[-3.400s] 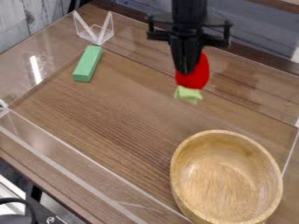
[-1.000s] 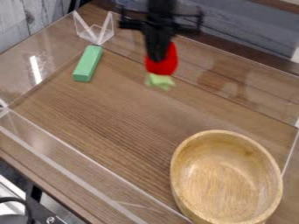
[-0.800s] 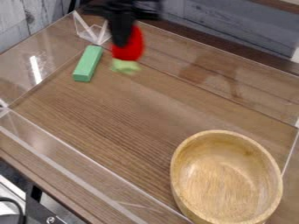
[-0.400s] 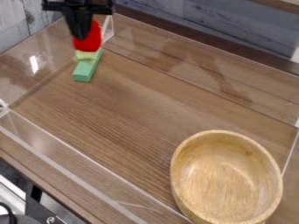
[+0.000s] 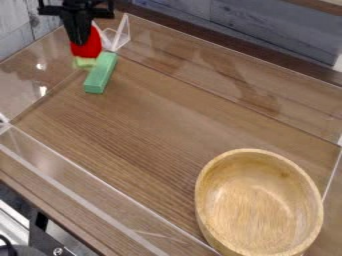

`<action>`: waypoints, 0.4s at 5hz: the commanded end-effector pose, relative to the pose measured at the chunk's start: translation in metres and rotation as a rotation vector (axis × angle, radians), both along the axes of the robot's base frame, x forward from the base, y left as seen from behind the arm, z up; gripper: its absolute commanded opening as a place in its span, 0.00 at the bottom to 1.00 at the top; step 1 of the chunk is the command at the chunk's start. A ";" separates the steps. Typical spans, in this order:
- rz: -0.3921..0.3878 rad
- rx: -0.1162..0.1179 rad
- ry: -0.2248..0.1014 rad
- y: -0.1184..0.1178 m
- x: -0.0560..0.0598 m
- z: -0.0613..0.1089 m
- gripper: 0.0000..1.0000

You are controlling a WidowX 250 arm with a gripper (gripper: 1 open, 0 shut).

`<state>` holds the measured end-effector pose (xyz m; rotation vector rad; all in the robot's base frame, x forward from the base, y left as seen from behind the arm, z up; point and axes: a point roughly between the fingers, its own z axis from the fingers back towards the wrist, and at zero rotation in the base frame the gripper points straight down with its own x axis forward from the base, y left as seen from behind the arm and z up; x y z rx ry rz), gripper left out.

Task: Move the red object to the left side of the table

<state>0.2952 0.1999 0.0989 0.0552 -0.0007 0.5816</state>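
The red object [image 5: 86, 44], a small glossy toy fruit with a pale green end hanging below it, is up in the far left corner of the table [image 5: 174, 135]. The black gripper [image 5: 83, 30] points straight down and is shut on the red object's top, holding it just off the wood. Its fingertips partly hide the fruit. The fruit hangs right beside the far end of a green block [image 5: 100, 75]; I cannot tell if they touch.
The green rectangular block lies flat just right of and in front of the fruit. A clear folded acrylic piece [image 5: 118, 35] stands behind it. A big wooden bowl [image 5: 261, 206] fills the near right corner. Low clear walls [image 5: 34, 80] edge the table.
The gripper has carried the red object from the far middle of the table leftwards to the far left corner, sinking a little. The block and bowl have stayed put.
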 end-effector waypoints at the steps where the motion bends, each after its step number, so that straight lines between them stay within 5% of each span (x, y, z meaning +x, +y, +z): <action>1: -0.027 0.047 -0.042 0.016 0.007 0.012 0.00; 2: 0.058 0.052 -0.026 0.017 0.010 -0.001 0.00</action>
